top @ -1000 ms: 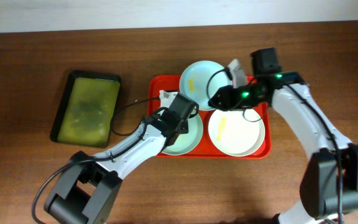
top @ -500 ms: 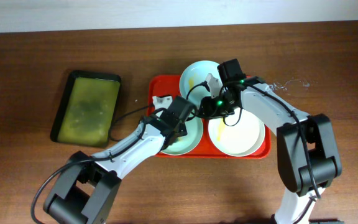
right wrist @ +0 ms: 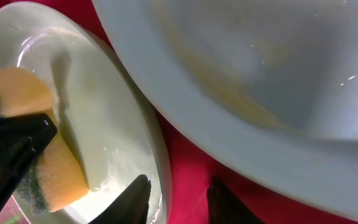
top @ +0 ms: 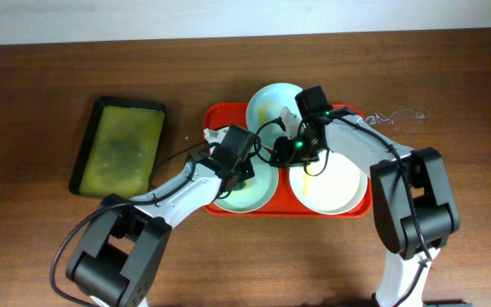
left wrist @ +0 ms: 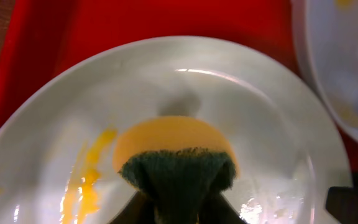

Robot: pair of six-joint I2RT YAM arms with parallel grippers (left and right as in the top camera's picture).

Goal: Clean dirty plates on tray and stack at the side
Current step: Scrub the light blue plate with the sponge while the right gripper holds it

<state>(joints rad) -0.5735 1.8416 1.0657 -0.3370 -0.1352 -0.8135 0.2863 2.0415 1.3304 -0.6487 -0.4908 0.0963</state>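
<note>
My left fingers (right wrist: 14,140) are clamped on a yellow sponge with a green scouring face (left wrist: 173,146). They press it to the middle of the pale mint round plate (left wrist: 272,118) at the front left of the red plastic tray (left wrist: 135,18). A yellow smear (left wrist: 89,174) lies just beside the sponge. My right fingers (right wrist: 138,198) stand apart and hold nothing. They straddle that plate's rim, close under the rear mint plate (right wrist: 260,62). The cream round plate (top: 335,183) sits front right in the tray.
</note>
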